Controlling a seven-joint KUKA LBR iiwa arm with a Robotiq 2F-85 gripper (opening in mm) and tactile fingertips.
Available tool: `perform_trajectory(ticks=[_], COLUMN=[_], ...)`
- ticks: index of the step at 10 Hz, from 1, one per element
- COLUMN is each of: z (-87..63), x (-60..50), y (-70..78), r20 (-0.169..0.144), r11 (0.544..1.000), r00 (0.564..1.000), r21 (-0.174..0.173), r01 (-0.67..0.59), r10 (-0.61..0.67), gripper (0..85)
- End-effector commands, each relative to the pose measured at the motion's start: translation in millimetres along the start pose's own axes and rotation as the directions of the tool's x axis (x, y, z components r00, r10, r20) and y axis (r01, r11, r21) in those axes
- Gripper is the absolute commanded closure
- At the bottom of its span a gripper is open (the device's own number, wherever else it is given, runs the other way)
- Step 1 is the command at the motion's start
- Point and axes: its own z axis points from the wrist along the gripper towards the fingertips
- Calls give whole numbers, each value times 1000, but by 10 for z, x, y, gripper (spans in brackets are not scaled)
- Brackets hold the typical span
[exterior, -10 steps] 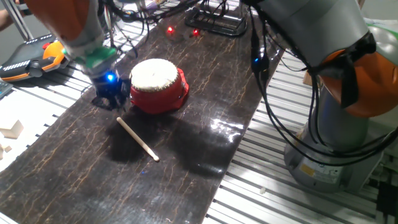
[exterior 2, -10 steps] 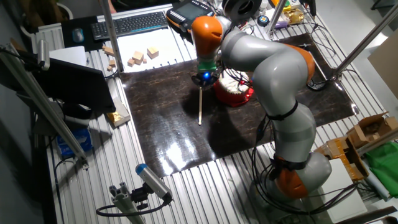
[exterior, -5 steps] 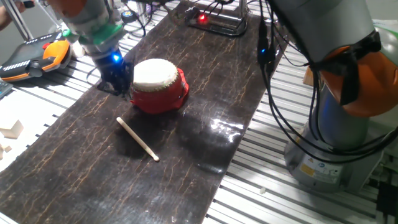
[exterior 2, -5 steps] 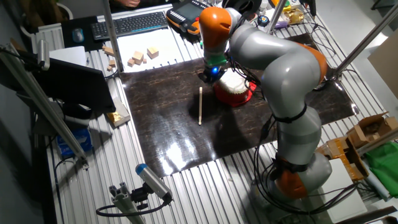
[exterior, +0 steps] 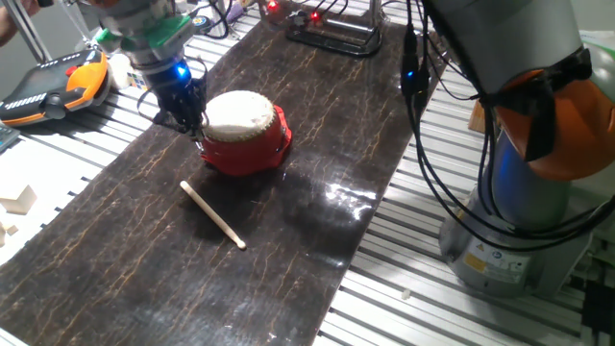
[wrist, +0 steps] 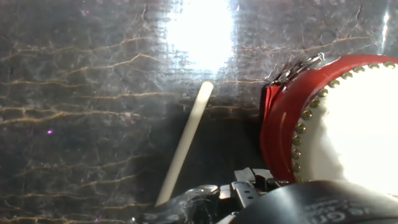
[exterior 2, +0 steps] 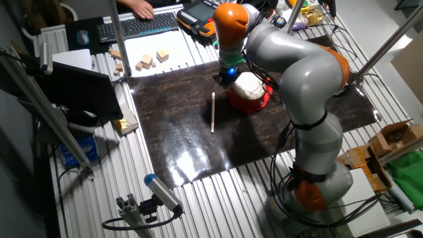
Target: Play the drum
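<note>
I see a dark mat (exterior 2: 192, 142) with thin gold cracks lying on a table (exterior 2: 198, 205) made of silver metal rails. Bright light shines off the mat in a white patch. At the far end sit a black keyboard (exterior 2: 139, 24), some small wooden blocks (exterior 2: 151, 59) on a white sheet, and an orange and black controller (exterior: 53, 86). Black cables (exterior: 332, 34) and little red lights lie at one end of the mat. A cardboard box (exterior 2: 395, 137) and something green (exterior 2: 403, 173) sit to the side.

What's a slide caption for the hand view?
Hand camera: red drum at right, wooden stick lying on the dark mat beside it.
</note>
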Motion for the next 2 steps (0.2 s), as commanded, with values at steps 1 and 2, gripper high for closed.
perform_trajectory(ticks=[1, 2], z=[0, 3], x=[3, -1], y=[1, 1], r20=[2, 2], r11=[1000, 1000], r00=[1000, 1000], r21=[0, 0], r01=[0, -3], r10=[0, 3], gripper=[843, 843])
